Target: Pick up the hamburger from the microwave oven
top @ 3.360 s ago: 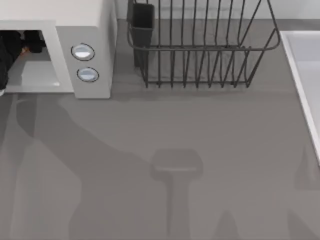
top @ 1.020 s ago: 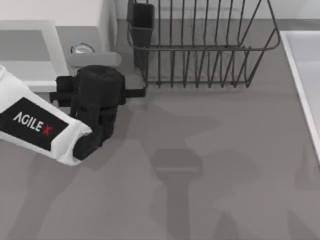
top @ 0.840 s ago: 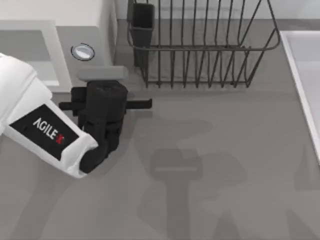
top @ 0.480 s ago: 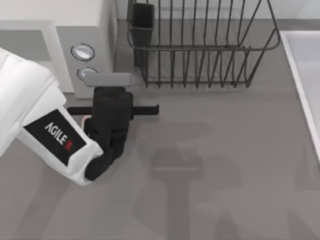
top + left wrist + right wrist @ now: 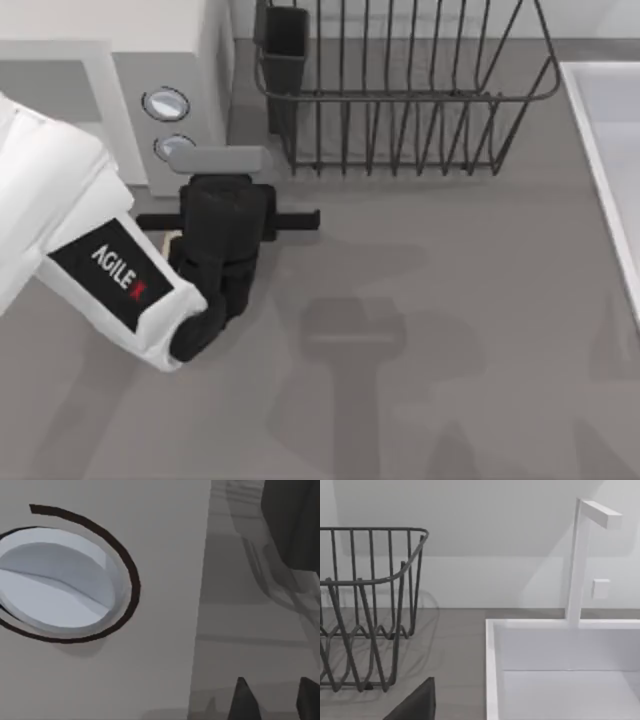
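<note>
Table (image 5: 450, 300): left gripper (image 5: 222, 225) before microwave oven (image 5: 190, 60).

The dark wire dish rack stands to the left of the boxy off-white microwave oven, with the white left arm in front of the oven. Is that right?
No: in the top view the dark wire dish rack stands to the right of the boxy off-white microwave oven. The white left arm is indeed in front of the oven.

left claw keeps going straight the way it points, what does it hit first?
Likely the microwave front panel: the left claw faces its lower knob, seen close ahead in the left wrist view. Depth unclear.
</note>
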